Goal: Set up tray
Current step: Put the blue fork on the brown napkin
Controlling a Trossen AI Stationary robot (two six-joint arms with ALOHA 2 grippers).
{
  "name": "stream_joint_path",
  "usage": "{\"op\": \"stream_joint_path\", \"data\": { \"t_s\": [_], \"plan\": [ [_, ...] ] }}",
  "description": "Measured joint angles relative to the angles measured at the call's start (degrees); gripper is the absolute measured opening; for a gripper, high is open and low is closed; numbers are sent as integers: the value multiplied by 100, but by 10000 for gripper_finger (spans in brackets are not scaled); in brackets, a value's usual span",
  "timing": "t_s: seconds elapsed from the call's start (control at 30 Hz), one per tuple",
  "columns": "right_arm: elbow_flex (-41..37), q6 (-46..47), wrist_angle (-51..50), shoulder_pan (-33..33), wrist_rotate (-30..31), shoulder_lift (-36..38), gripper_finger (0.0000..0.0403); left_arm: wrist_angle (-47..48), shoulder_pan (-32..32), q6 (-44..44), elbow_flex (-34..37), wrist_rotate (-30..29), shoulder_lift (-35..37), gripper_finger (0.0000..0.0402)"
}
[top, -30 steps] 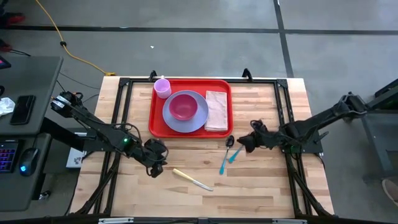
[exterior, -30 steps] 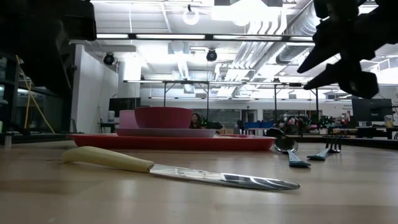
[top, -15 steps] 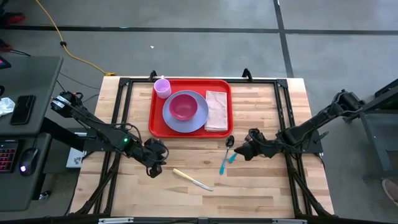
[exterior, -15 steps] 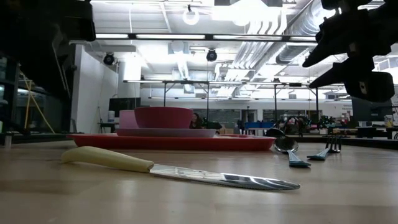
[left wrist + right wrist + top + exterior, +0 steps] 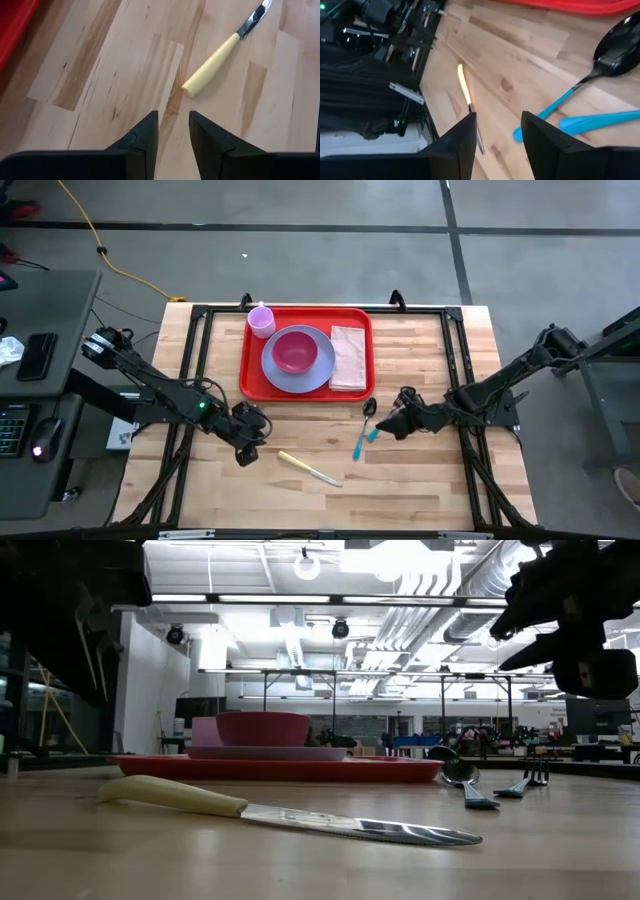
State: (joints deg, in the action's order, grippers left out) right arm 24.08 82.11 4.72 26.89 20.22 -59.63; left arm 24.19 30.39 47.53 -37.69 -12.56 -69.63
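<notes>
While my right gripper (image 5: 392, 423) slid toward the blue spoon (image 5: 361, 432) and fork, its jaws stayed partly open, holding nothing. My left gripper (image 5: 247, 450) waits near the knife (image 5: 309, 470), also empty. Near the table's far edge sits the tray (image 5: 254, 383), with no cutlery yet.

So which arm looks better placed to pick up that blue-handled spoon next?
The right one, probably. The right gripper hovers open beside the spoon, just below the red tray. The left gripper sits nearer the knife, across the table.
</notes>
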Motion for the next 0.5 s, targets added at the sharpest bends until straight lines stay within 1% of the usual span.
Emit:
{"op": "stream_joint_path", "data": {
  "t_s": [0.1,0.17,0.3,0.43,0.5],
  "plan": [
    [0,-2,-1,0,-200,1,134,-10,2,-107,0,4,0,138],
    [0,-4,-5,0,-199,1,134,-16,2,-123,0,6,0,138],
    [0,-2,-12,0,21,1,134,-71,2,-123,-2,4,0,138],
    [0,78,-27,0,481,1,134,-86,0,-123,-2,-28,0,138],
    [2,212,-144,17,611,3,134,-90,2,-123,-2,-26,0,138]
  ]
}}
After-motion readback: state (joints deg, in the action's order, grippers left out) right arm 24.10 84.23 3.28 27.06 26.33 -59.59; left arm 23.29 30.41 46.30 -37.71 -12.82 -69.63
